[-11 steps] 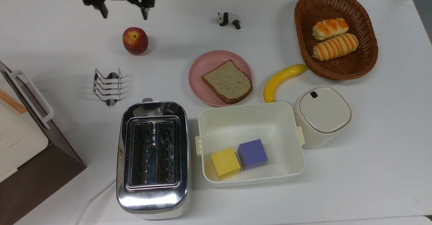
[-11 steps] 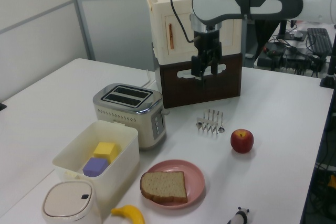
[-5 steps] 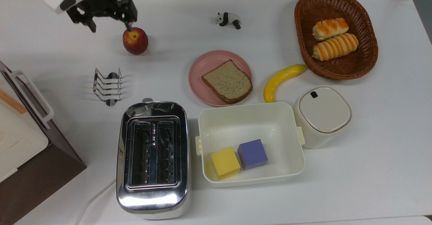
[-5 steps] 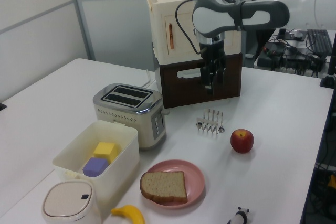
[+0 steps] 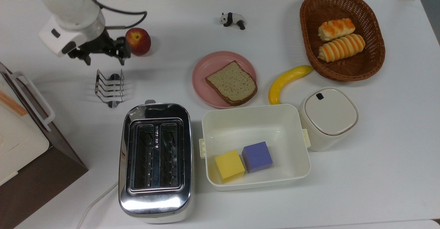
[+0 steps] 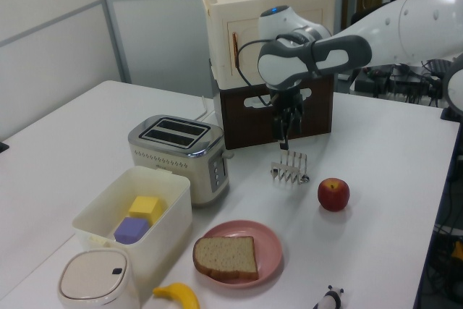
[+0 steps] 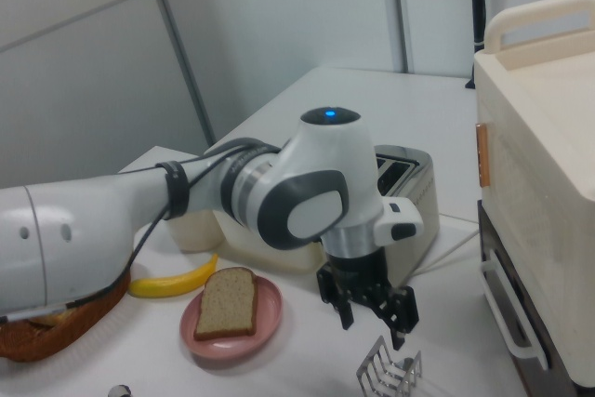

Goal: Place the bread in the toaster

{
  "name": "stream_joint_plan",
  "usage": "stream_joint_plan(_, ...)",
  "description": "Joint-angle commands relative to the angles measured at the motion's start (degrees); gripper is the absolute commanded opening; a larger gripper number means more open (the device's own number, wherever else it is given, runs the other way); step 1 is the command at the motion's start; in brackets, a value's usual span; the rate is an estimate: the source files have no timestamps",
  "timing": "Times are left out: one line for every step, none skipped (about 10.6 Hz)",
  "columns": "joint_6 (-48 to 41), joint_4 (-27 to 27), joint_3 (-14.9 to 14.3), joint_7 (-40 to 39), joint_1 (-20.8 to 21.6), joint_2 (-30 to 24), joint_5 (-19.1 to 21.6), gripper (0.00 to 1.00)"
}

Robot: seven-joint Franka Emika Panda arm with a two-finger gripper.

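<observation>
Bread (image 5: 232, 83) flat on the pink plate (image 5: 203, 71), fingers (image 5: 122, 60) spread wide, empty, above the toast rack (image 5: 109, 87).

The apple (image 5: 139, 41) has its left edge covered by the tool (image 5: 104, 60) in the top view; the banana (image 6: 179, 296) and panda figure (image 6: 328, 299) are cut off by the left view's bottom edge; the toaster (image 7: 405, 194) sits mostly behind the arm in the right view.

Two bread rolls (image 5: 336, 29) (image 5: 341, 47), two cubes (image 5: 229, 166) (image 5: 257, 156), one bread slice (image 5: 232, 83), one toaster (image 5: 155, 160).
</observation>
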Motion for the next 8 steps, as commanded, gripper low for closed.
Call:
stream_joint_plan(3.9, -1.3, -0.3, -0.8, -0.1, 0.9, -0.6, 0.75)
stream_joint_plan(4.2, -1.3, -0.2, -1.4, -0.1, 1.4, -0.7, 0.52)
stream_joint_plan(4.1, -1.2, -0.2, -1.5, 0.0, 1.2, -0.6, 0.28)
stream_joint_plan(3.7, -0.6, -0.1, -1.5, 0.1, 0.7, -0.2, 0.12)
stream_joint_plan(3.6, 1.1, 0.4, -0.9, 0.2, -0.2, 0.5, 0.1)
stream_joint_plan(3.6, 2.3, 0.6, -0.8, 0.5, -0.9, 3.0, 0.11)
stream_joint_plan(3.7, 4.2, 0.7, -1.1, 0.5, -1.6, 7.4, 0.11)
stream_joint_plan(4.1, 6.2, 0.7, -1.0, 0.5, -1.9, 10.5, 0.12)
